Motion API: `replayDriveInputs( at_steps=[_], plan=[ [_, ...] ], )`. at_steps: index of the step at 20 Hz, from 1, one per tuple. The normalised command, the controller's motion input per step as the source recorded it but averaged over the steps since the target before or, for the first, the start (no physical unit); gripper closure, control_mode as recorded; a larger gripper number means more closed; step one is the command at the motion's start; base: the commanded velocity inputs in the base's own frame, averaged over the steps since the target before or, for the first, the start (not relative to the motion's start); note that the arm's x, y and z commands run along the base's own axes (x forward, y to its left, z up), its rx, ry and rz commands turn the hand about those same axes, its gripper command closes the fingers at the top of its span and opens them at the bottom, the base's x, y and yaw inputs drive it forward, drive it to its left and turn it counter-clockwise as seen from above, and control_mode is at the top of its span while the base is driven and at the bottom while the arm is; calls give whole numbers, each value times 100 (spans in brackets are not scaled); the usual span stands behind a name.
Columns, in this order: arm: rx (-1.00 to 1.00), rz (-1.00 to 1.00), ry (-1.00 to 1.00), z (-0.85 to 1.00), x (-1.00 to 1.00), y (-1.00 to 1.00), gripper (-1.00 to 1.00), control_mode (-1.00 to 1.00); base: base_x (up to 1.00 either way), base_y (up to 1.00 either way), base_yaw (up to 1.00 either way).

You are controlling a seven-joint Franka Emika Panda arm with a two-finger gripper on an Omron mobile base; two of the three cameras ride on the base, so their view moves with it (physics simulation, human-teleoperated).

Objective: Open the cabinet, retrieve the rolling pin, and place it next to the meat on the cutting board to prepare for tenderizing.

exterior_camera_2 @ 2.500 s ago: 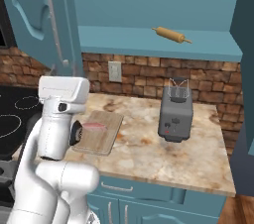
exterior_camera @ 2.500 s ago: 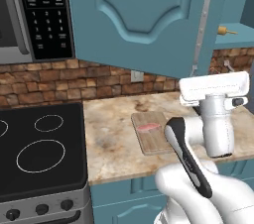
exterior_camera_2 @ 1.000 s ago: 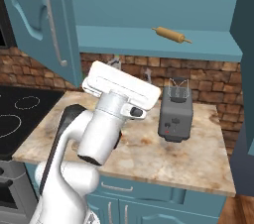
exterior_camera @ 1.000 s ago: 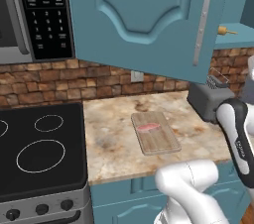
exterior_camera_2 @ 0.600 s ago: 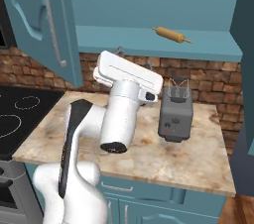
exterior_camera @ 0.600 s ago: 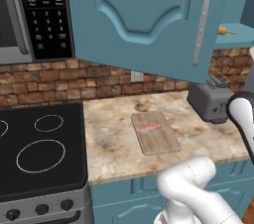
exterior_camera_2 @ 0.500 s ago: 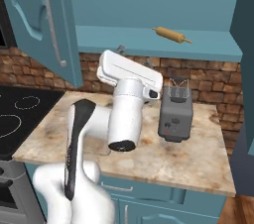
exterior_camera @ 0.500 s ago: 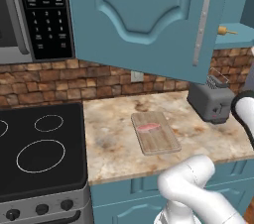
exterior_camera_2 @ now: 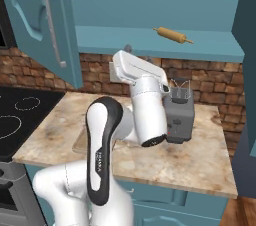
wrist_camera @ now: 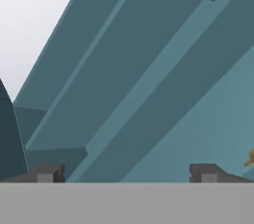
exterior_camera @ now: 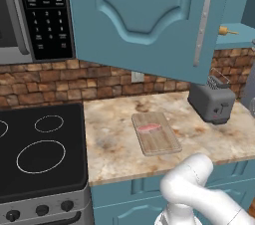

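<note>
The cabinet (exterior_camera_2: 150,5) stands open, its left door (exterior_camera: 144,20) swung out over the counter. On its teal shelf lies the rolling pin (exterior_camera_2: 172,35), a tan cylinder whose end peeks past the door (exterior_camera: 226,31) and shows at the right edge of the hand view (wrist_camera: 250,157). The cutting board (exterior_camera: 155,133) rests on the counter with the meat (exterior_camera: 149,128) on its far half. My gripper (wrist_camera: 126,173) is open and empty, fingertips (wrist_camera: 47,173) wide apart, facing the cabinet's teal inside. The white hand (exterior_camera_2: 139,72) sits below the shelf, left of the pin.
A grey toaster (exterior_camera_2: 180,115) stands on the counter right of the board, close behind my hand. A black stovetop (exterior_camera: 35,149) lies at the left, a microwave (exterior_camera: 35,10) above it. The right cabinet door (exterior_camera_2: 247,70) juts out at the far right.
The arm has swung from over the board to the right and up, tilting the hand towards the open cabinet. The gripper stays open. Board, meat and pin have not moved.
</note>
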Motion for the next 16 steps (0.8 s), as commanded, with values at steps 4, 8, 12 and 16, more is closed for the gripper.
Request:
replayDriveInputs(
  at_steps=[4, 8, 12, 16],
  plan=[
    [0, 1, 8, 0, 25, 0, -100, -100, 0, 0, 0],
    [0, 9, 11, 0, 45, 0, -100, -100, 0, 0, 0],
    [0, 19, 12, 0, 60, 0, -100, -100, 0, 0, 0],
    [0, 26, 8, 0, 55, 0, -100, -100, 0, 0, 0]
  ],
)
